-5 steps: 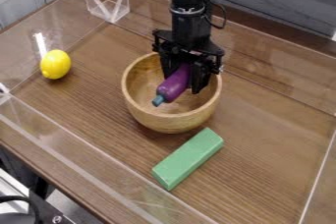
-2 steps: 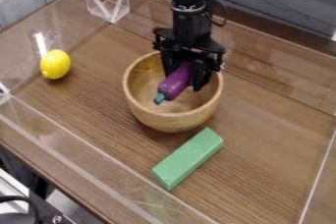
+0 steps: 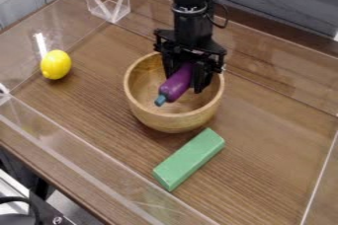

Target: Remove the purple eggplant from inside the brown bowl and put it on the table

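Dark wood grain runs across the table (image 3: 264, 120), with clear acrylic walls standing along its edges. Near the middle sits the brown bowl (image 3: 173, 115), round, thick-walled and pale against the darker top. Inside it lies the purple eggplant (image 3: 173, 84), tilted, its blue-teal stem cap at the lower left and its rounded purple end up toward the right, under the black arm.

That arm comes straight down from above, and its gripper (image 3: 188, 71) reaches into the bowl with the jaws pointing downward. They are drawn in tight on the upper part of the purple eggplant, one black finger on either side of it. From where I stand I cannot say whether the eggplant's lower end rests on the bowl's floor or hangs just clear of it; this one angle doesn't settle it.

Off to the left, well apart from the bowl, a yellow lemon (image 3: 54, 65) rests near the acrylic wall. A green rectangular block (image 3: 189, 159) lies flat on the table in front of the bowl, near it but not touching, set at a slant
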Motion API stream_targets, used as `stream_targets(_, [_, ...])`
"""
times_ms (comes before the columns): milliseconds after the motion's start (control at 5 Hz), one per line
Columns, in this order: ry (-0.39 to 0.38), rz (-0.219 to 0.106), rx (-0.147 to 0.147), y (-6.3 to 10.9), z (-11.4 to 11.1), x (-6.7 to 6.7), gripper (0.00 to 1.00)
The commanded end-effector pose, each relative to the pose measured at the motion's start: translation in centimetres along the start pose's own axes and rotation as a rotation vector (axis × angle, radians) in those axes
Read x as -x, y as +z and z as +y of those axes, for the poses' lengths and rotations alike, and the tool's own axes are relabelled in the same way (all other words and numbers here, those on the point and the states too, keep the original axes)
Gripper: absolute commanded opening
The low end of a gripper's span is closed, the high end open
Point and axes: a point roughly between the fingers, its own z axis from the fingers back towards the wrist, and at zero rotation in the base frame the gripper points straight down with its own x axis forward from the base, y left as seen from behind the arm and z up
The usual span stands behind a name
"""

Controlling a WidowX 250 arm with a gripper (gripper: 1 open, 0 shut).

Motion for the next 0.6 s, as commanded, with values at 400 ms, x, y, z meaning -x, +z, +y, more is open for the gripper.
stream_targets(400, [-0.004, -0.049, -0.004, 1.37, -0.31, -0.96, 0.00])
